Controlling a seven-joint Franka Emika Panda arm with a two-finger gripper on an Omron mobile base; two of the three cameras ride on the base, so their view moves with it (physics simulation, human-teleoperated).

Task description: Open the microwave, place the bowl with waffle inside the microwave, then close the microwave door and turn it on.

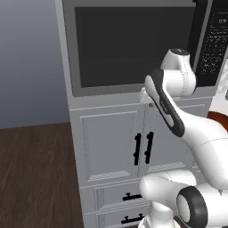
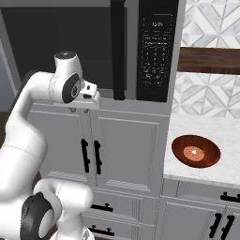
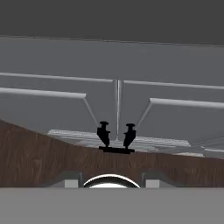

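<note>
1. Right base view: the large grey boxy microwave (image 2: 93,47) sits built in above the grey panelled cabinets (image 2: 122,150). Its wide door with the dark tinted window (image 2: 56,47) and long black vertical bar handle (image 2: 118,49) looks shut, so I judge that no step is finished.
2. The glossy reddish-brown bowl (image 2: 196,151) holds the small golden waffle (image 2: 193,152) and rests on the pale marble desk (image 2: 197,129), at about four o'clock from the black control panel (image 2: 157,49).
3. Opening, loading, closing and starting all remain.
4. The pincer (image 3: 117,139) hangs below the door (pointing down at the cabinets). Its dark fingertips (image 3: 103,132) stand partly apart with nothing between them.
5. Count: one microwave, one bowl, one waffle, one arm.
</note>
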